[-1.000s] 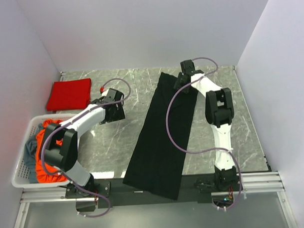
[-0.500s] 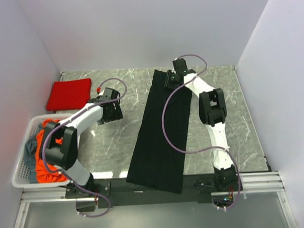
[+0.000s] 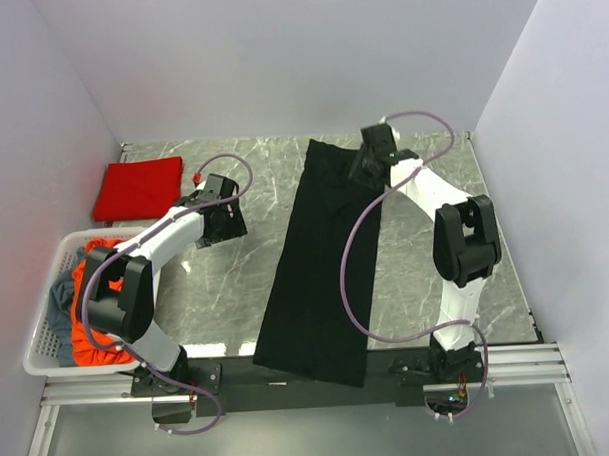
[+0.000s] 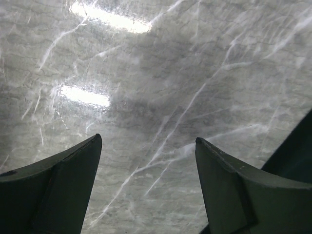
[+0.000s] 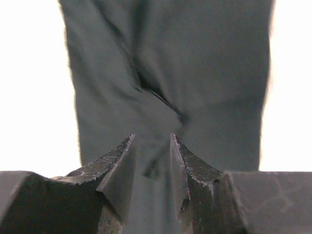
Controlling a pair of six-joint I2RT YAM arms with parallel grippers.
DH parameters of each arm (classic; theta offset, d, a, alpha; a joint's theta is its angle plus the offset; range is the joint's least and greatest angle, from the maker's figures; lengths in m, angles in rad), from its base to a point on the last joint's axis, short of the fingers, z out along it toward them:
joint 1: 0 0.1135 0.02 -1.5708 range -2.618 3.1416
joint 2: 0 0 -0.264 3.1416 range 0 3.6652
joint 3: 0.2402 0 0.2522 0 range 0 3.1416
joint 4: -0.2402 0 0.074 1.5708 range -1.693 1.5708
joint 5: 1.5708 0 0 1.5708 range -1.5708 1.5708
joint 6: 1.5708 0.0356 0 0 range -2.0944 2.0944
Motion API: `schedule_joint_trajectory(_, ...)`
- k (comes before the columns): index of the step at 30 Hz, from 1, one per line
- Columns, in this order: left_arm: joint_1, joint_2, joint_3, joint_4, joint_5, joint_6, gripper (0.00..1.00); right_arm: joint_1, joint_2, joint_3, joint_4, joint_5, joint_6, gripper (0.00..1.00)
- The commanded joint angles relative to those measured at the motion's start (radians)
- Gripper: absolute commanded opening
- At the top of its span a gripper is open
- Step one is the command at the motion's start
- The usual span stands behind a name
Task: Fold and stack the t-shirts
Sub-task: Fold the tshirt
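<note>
Over the last second the right gripper (image 5: 152,140) had swung the far end of the black t-shirt (image 3: 321,277) leftward and then drawn back a little to the right. The long folded strip now lay straighter down the table (image 3: 237,290), its far end spread broader than before. Its fingers stood narrowly apart, empty and raised above the black shirt, with creases in the cloth below. The left gripper (image 4: 146,141) had hardly moved. It hung spread wide over bare marble, just beside the strip's left edge and holding nothing.

Judged from this, the strip was being squared up before a crosswise fold.

The black cloth looked matte, limp and thin against the glossy grey veined stone. The red t-shirt (image 3: 138,188) lay as a neat folded rectangle at the far left. The orange-red t-shirt (image 3: 88,336) and grey-blue t-shirt (image 3: 59,302) sat crumpled in the white perforated basket (image 3: 40,342).
</note>
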Motion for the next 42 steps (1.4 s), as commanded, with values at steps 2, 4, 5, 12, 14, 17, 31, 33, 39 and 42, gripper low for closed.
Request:
schedule_joint_trajectory(2,0.003,-0.053,0.002,0.021,0.02,-0.004,0.83,-0.004,-0.008,-0.161,0.066,0.021,0.103,0.4)
schedule_joint_trajectory(4,0.003,-0.055,0.0,0.021,0.023,-0.004,0.83,-0.004,0.002,-0.188,0.073,0.027,0.139,0.4)
schedule_joint_trajectory(5,0.003,-0.056,0.0,0.02,0.022,-0.004,0.83,-0.004,0.007,-0.192,0.077,0.025,0.158,0.4)
schedule_joint_trajectory(12,0.003,-0.047,0.003,0.017,0.02,-0.002,0.83,-0.004,0.137,-0.123,0.048,0.022,0.163,0.4)
schedule_joint_trajectory(14,0.003,-0.044,0.005,0.017,0.019,-0.002,0.83,-0.004,0.182,-0.079,0.034,0.018,0.153,0.4)
schedule_joint_trajectory(17,0.001,-0.036,0.005,0.017,0.019,0.001,0.83,-0.004,0.223,-0.005,0.015,0.013,0.14,0.4)
schedule_joint_trajectory(31,0.001,-0.013,0.002,0.012,0.043,0.002,0.84,-0.053,0.362,0.345,-0.126,-0.022,-0.007,0.41)
schedule_joint_trajectory(33,-0.005,-0.024,-0.012,0.003,0.059,-0.005,0.84,-0.053,0.262,0.288,-0.117,-0.032,-0.016,0.43)
schedule_joint_trajectory(39,-0.087,-0.111,-0.061,-0.092,0.14,-0.071,0.85,-0.036,-0.118,-0.107,-0.121,-0.036,0.013,0.48)
schedule_joint_trajectory(42,-0.14,-0.18,-0.121,-0.147,0.193,-0.114,0.85,-0.004,-0.315,-0.35,-0.143,-0.048,0.027,0.49)
